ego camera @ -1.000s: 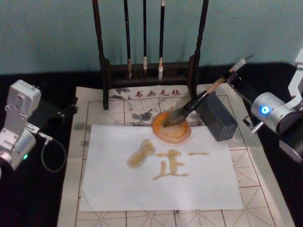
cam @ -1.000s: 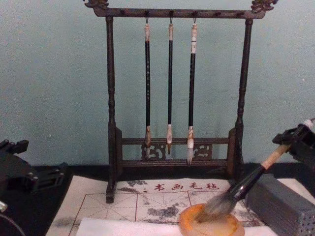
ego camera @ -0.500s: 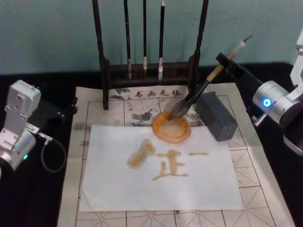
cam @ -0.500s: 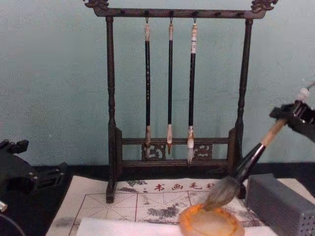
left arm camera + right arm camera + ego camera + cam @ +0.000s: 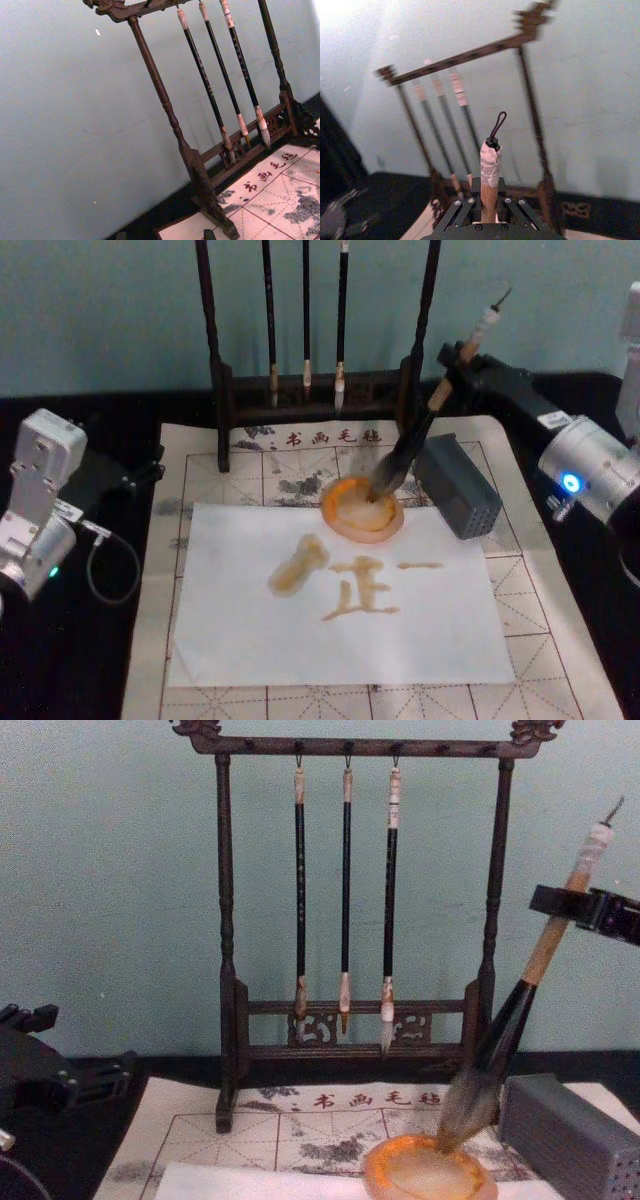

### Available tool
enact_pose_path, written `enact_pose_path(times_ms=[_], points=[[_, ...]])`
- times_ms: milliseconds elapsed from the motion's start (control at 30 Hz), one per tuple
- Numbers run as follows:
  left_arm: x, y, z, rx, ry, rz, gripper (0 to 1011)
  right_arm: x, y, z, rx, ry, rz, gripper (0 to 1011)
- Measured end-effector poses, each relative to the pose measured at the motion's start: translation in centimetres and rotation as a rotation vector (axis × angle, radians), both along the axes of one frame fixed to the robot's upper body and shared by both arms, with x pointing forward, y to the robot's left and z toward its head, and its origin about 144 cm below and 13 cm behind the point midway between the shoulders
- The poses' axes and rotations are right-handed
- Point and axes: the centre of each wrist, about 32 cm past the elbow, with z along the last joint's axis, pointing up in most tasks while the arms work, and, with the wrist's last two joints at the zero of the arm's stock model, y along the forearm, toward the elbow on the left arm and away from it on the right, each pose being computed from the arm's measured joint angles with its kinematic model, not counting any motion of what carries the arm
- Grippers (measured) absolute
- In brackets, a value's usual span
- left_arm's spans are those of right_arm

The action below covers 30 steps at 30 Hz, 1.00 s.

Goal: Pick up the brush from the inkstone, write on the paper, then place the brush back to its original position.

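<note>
My right gripper [image 5: 456, 356] is shut on the brush [image 5: 418, 430], high on its tan handle. The brush stands steeply tilted, its grey tuft [image 5: 462, 1112] touching the far right part of the inkstone [image 5: 428, 1175], an orange-brown round dish [image 5: 362, 508]. In the right wrist view the handle's taped end [image 5: 490, 160] rises between my fingers. The paper [image 5: 250, 625] lies white in front of the dish and carries yellowish-brown strokes [image 5: 362, 592]. My left gripper [image 5: 145, 472] rests parked at the table's left, pointing toward the brush rack.
A dark wooden rack [image 5: 226, 950] with three thin hanging brushes [image 5: 345, 900] stands behind the dish. A grey ribbed block [image 5: 458, 486] sits right of the dish. The cream grid mat [image 5: 570, 660] lies under everything.
My right gripper rose and swung the brush from a low slant to nearly upright. The tuft slid from the dish's middle toward its far right rim.
</note>
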Motion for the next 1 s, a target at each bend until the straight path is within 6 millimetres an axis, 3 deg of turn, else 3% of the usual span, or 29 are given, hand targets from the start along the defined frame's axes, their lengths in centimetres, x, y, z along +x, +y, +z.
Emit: enact_pose_path(times_ms=[467,1000], points=[[0.0,0.0,0.0,0.000,0.000,0.000,1001,-5.6,0.5,0.3,-0.189,-0.197,0.146,181],[0.0,0.0,0.0,0.000,0.000,0.000,1001,-5.9,-1.0,-0.2,-0.258,-0.237,0.187,181]])
